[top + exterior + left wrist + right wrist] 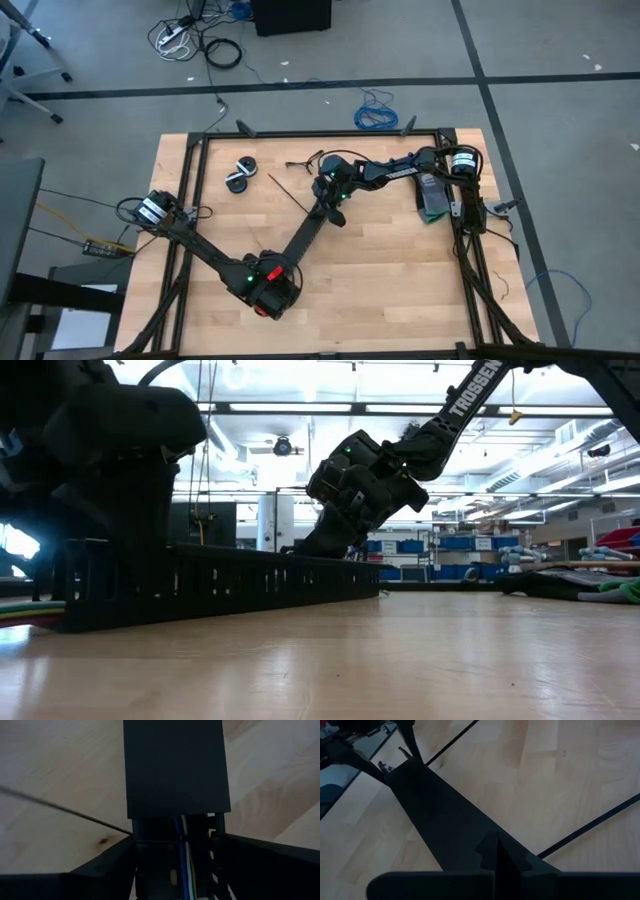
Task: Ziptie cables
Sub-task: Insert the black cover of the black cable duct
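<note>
A long black slotted cable duct [305, 232] lies diagonally across the wooden table [400, 280]. The left gripper [272, 283] sits at the duct's near end, its fingers [100, 870] spread either side of it; whether they grip it cannot be told. Coloured cables [184, 860] run inside the duct there. The right gripper [328, 190], closed, presses on the duct's far end. A thin black ziptie [285, 191] lies on the table beside the duct.
</note>
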Controlling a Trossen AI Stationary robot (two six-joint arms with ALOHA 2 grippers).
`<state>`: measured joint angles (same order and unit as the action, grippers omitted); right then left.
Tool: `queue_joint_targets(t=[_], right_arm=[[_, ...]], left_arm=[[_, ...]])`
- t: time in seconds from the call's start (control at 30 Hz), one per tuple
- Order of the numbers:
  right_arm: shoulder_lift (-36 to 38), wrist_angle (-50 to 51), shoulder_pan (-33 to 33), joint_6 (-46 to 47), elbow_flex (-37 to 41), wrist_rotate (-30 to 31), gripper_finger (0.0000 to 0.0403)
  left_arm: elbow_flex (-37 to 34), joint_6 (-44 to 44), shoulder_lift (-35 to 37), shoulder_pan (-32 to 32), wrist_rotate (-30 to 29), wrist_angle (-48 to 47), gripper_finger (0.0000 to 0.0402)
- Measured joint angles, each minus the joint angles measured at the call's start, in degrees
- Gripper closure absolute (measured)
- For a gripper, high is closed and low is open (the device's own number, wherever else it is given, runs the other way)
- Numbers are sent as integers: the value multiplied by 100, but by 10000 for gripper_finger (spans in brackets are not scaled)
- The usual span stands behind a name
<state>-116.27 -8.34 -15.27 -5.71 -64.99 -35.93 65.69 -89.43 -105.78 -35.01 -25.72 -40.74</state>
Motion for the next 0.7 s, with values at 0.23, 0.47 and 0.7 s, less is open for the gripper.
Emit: queue_joint_targets(t=[0.23,0.47,0.7], right_arm=[[0,0,2,-8,0,-32,403],[-2,-17,209,183,-2,-27,402],[-2,-187,612,229,0,211,402]], left_arm=[[2,2,0,2,7,16,167],[5,33,0,30,14,35,167],[16,71,4,90,96,54,167]])
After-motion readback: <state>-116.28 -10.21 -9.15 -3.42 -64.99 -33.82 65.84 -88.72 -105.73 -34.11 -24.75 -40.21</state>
